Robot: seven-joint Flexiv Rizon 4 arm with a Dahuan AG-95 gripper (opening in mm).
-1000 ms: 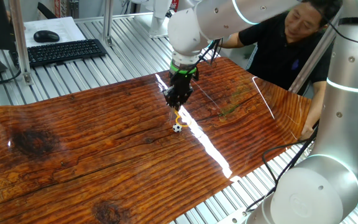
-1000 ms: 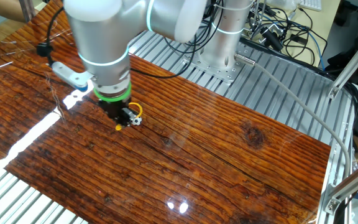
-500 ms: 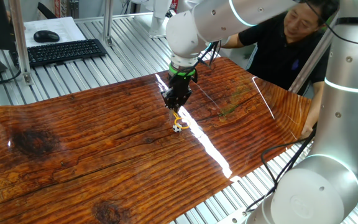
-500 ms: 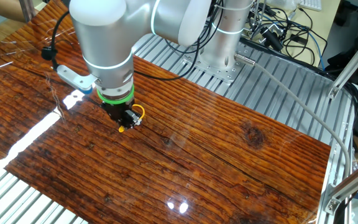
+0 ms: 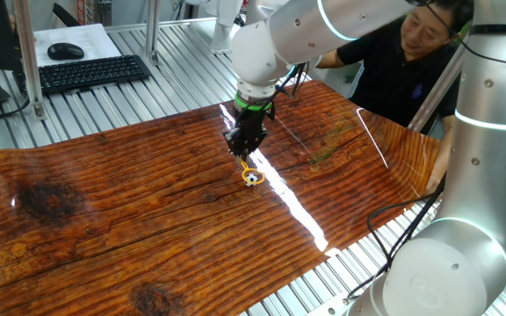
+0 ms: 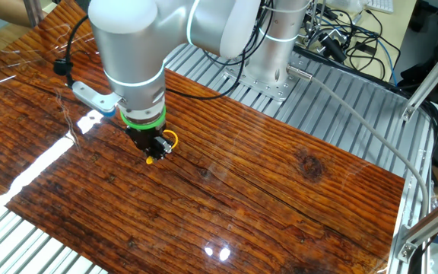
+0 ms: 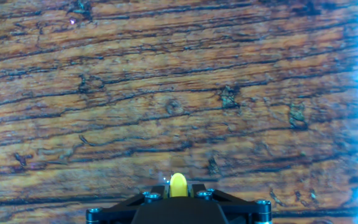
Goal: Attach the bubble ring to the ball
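The gripper (image 5: 246,154) stands low over the wooden table, shut on the stem of the yellow bubble ring (image 5: 251,168). The ring's loop hangs just below the fingertips and sits on top of the tiny black-and-white ball (image 5: 251,179), which rests on the table. In the other fixed view the gripper (image 6: 155,149) shows the yellow loop (image 6: 170,138) at its right side and a yellow tip below it; the ball is hidden there. In the hand view a yellow piece of the ring (image 7: 178,185) sits clamped between the jaws at the bottom edge; the ball is out of view.
A bright strip of glare (image 5: 292,206) crosses the wooden table (image 5: 130,202). A person (image 5: 411,53) sits at the far right edge. A keyboard (image 5: 90,72) and mouse lie off the table at the back left. The arm's base (image 6: 268,53) stands beside the table.
The gripper has shifted a little to the left with the ring, staying low. The ball stays in about the same spot and is now hidden behind the fingers in the other fixed view.
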